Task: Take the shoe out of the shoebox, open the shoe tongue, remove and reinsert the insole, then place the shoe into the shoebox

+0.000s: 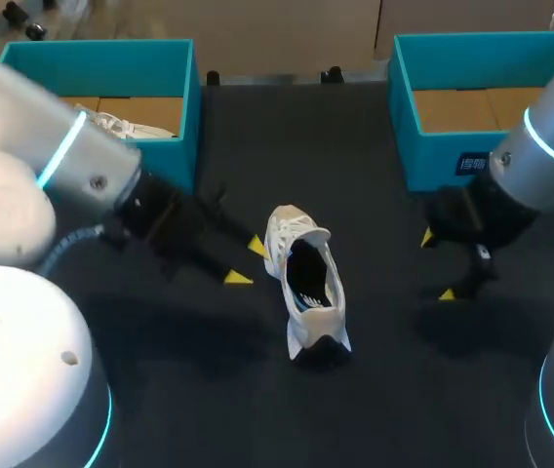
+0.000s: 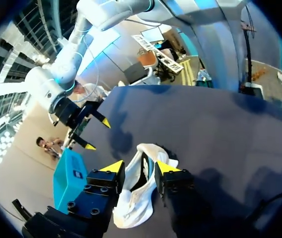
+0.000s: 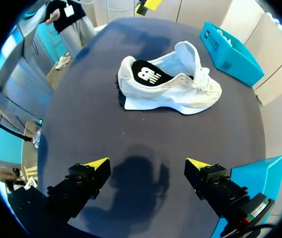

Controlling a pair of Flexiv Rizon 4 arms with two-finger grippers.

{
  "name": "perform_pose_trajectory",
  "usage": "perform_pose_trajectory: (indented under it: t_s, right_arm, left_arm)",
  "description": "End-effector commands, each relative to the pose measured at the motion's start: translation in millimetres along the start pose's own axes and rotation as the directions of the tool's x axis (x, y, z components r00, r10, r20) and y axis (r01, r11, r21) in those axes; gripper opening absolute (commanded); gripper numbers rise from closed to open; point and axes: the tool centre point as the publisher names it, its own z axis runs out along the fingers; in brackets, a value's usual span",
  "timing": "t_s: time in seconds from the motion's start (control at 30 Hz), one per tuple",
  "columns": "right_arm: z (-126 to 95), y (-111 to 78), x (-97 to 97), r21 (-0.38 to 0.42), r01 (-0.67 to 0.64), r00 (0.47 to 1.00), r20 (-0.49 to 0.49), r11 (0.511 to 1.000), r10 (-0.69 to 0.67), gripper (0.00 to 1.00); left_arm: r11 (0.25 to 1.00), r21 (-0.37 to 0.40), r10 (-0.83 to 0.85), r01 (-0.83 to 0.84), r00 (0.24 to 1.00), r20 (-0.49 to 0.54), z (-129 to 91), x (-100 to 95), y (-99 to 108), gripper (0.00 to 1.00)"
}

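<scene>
The surface (image 1: pixel 384 390) was dark, nearly black and matte, plain and without pattern, and it ran across the whole head view. Soft-edged shadows lay on it in several patches. The wrist views showed its far edge.

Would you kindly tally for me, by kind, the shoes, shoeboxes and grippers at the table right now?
Teal shoeboxes: 2 (left shoebox, right shoebox)
White shoes: 2 (loose shoe on the table, boxed shoe in the left shoebox)
Grippers: 2 (left gripper, right gripper, both open)
Total: 6
</scene>
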Motion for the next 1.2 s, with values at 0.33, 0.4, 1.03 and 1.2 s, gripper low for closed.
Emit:
perform_pose_trajectory:
  t_s: [0.33,0.4,1.03,1.2]
  right_arm:
    - [0,-1.7,3.2,-0.002,0.001,1.0,0.005,1.0,-0.001,1.0]
    - [0,-1.7,3.2,-0.002,0.001,1.0,0.005,1.0,-0.001,1.0]
    - [0,-1.7,3.2,-0.002,0.001,1.0,0.005,1.0,-0.001,1.0]
    - [0,-1.7,3.2,-0.002,0.001,1.0,0.005,1.0,-0.001,1.0]
  left_arm:
    - [0.999,0.037,0.033,-0.015,0.805,-0.592,-59,-28.5,8,0.44]
    - [0.998,0.016,0.05,-0.053,0.75,-0.659,-60,-30.2,5,0.42]
    - [0.985,-0.095,0.026,-0.147,0.66,-0.751,-50,-35.7,10,0.0]
    - [0.975,-0.09,0.063,-0.202,0.643,-0.763,-34,-38.3,7,0.0]
